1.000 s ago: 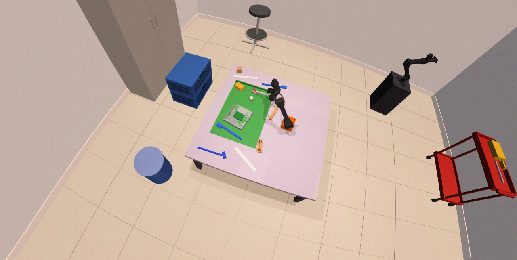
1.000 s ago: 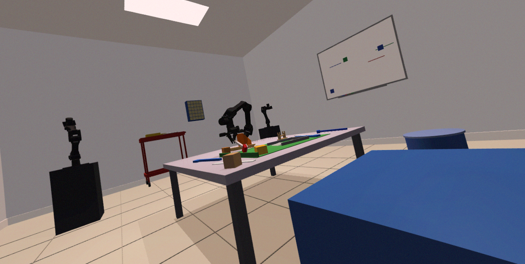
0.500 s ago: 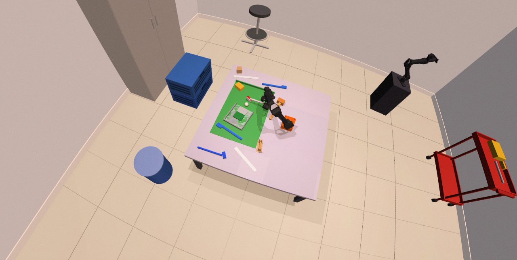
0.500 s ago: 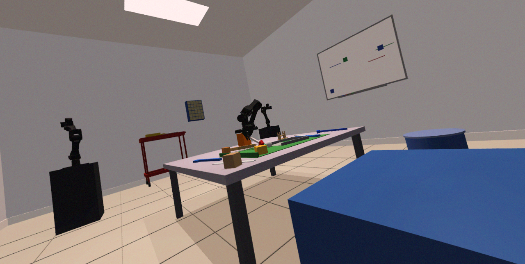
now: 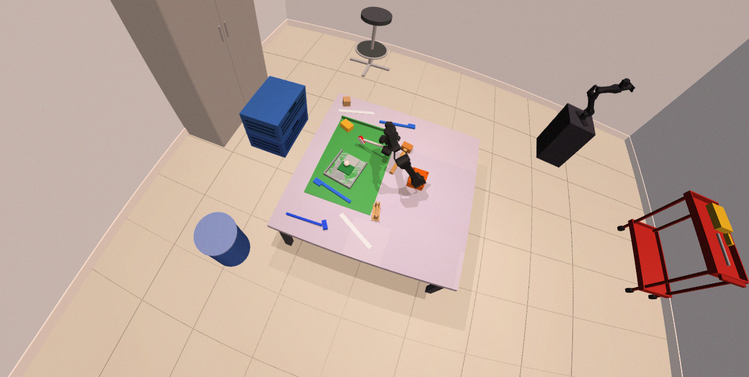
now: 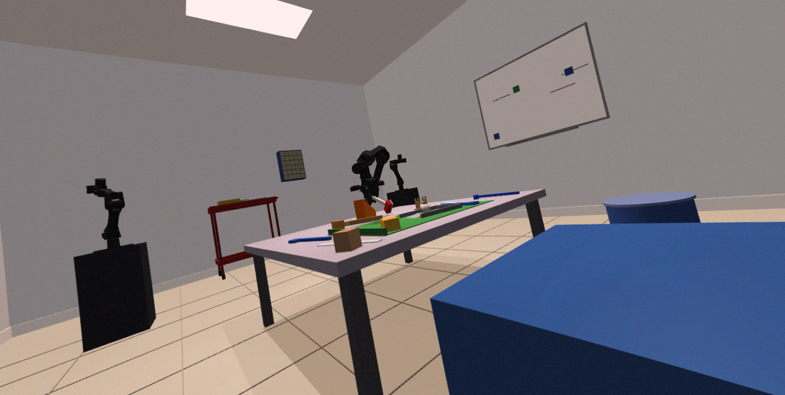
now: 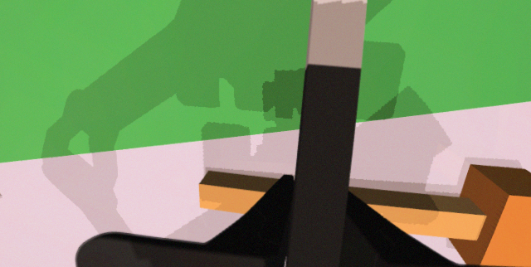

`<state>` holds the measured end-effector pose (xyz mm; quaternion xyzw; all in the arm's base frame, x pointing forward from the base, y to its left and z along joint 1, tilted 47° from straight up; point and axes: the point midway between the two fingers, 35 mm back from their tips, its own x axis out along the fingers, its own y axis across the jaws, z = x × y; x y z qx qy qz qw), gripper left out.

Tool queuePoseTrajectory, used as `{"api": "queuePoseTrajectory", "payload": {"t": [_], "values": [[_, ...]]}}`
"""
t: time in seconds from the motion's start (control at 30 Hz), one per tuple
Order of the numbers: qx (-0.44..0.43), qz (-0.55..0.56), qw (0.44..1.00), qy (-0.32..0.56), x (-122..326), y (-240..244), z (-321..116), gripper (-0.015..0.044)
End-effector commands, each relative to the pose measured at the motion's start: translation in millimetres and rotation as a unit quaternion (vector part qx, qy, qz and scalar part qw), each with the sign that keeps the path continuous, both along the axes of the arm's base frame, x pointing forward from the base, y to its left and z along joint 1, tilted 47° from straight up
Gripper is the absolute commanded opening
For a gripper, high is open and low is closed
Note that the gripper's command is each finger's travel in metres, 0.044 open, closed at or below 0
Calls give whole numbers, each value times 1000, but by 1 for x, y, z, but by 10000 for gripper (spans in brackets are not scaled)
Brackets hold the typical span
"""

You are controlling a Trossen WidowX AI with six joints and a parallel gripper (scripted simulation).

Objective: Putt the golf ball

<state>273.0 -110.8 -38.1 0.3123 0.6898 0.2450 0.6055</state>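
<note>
The end effector point(image 5: 384, 140) is shut tight on the handle of the red putter point(image 5: 369, 140), near the middle of the top view. The putter's red head hangs above the green mat point(image 5: 366, 186). The golf ball point(image 5: 346, 163) sits on the raised green point(image 5: 347, 168), left of middle on the tabletop point(image 5: 434, 228).

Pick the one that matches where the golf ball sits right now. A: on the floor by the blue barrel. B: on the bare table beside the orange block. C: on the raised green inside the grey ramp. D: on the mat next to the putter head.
C: in the top view the white ball rests on the dark green square in the middle of the grey ramp, well away from the putter that the gripper holds.
</note>
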Motion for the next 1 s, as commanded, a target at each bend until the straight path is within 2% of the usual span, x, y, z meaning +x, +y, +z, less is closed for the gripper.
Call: {"api": "queuePoseTrajectory", "payload": {"t": [0.0, 0.97], "values": [[-6, 0, 1000, -7, 2, -9, 10, 0], [-1, -1, 1000, -2, 0, -4, 4, 0]]}}
